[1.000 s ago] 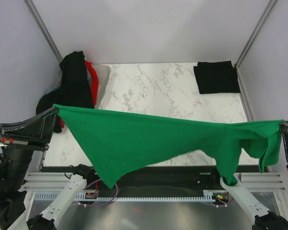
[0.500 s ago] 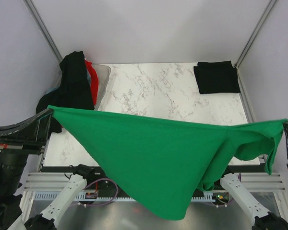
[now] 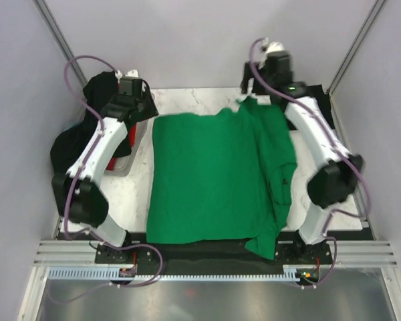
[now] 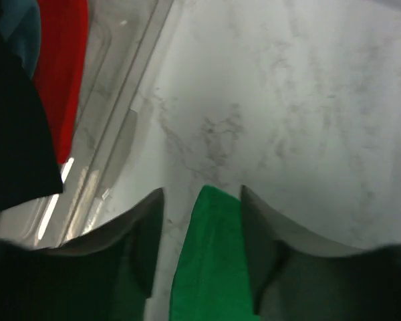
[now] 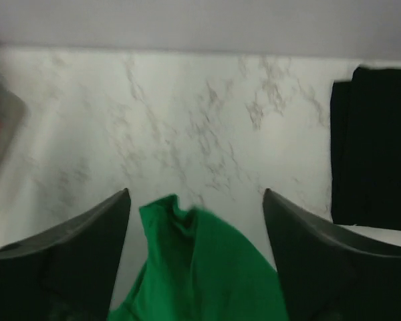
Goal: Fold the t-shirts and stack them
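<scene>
A bright green t-shirt (image 3: pixel 210 174) is coming down spread over the marble table (image 3: pixel 187 100), its right side bunched and doubled over. Both arms reach to its far edge. My left gripper (image 3: pixel 146 110) stands open over the far left corner; in the left wrist view that green corner (image 4: pixel 210 261) lies between the parted fingers (image 4: pixel 144 234) of the gripper (image 4: pixel 202 190). My right gripper (image 3: pixel 248 93) is open wide over the far right corner, and the green cloth (image 5: pixel 200 267), just let go, is still in the air at the gripper's fingers. A folded black t-shirt (image 5: pixel 374 147) lies at the far right.
A translucent tub (image 4: pixel 120 100) stands at the far left with a red t-shirt (image 4: pixel 67 67) and black t-shirts (image 3: pixel 97 90) draped in and over it. The green t-shirt's near edge hangs over the table's front edge (image 3: pixel 260 244). Walls close in left, right and behind.
The green t-shirt was stretched in the air between both shut grippers near the front. It is now dropping onto the table, both arms have swung to the far edge, and both grippers have opened.
</scene>
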